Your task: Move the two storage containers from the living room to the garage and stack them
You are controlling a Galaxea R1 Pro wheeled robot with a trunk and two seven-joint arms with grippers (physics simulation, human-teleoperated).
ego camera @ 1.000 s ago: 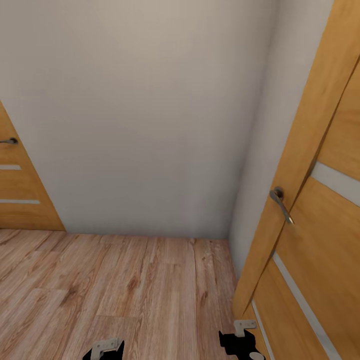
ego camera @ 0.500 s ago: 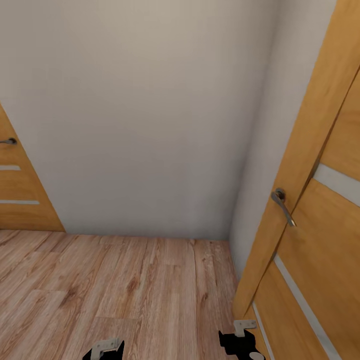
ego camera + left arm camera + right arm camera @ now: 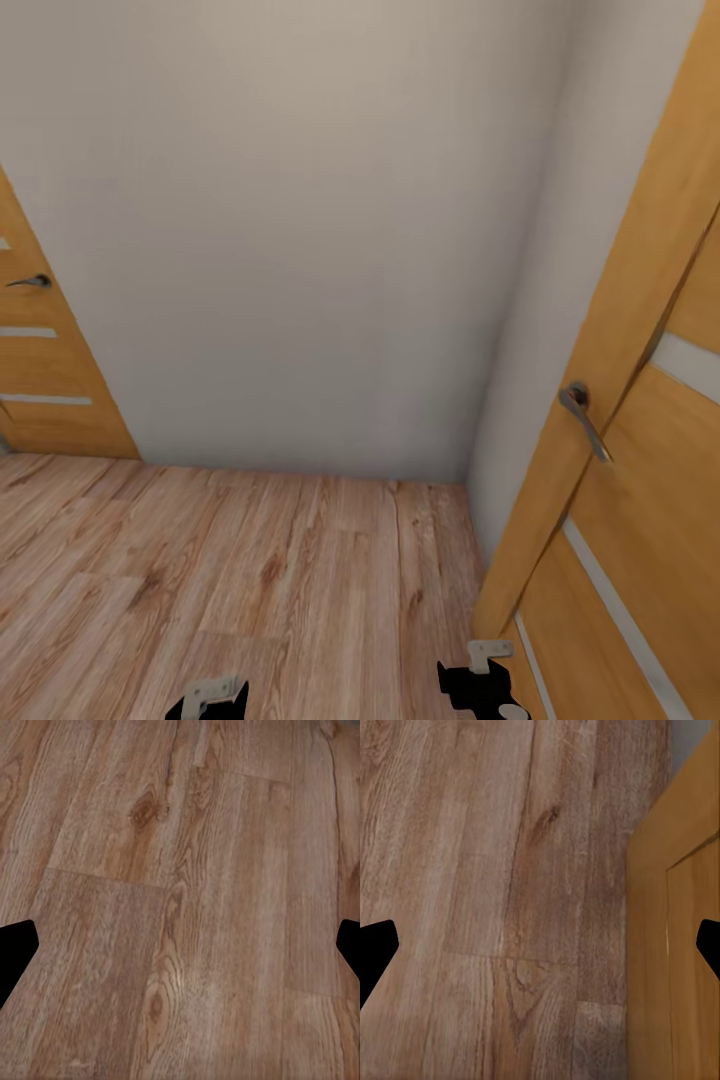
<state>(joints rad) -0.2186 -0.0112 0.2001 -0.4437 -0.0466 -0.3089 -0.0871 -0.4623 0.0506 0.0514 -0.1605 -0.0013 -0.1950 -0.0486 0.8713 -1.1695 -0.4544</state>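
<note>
both pincers [image 3: 180,945] [image 3: 540,945] gape wide, empty, above wood floor [image 3: 250,560].

Black left hand [image 3: 207,700] and right hand [image 3: 481,682] (pale grey brackets on top).

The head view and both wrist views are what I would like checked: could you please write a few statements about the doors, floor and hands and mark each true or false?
1. The right-side door has a metal lever handle. True.
2. The floor is dark grey concrete. False: it is light wood planks.
3. The left hand is open with nothing between its fingers. True.
4. The right hand grips a red-orange bin. False: it is open, above bare planks beside the door's edge.
5. A second wooden door stands at the left of the head view. True.
</note>
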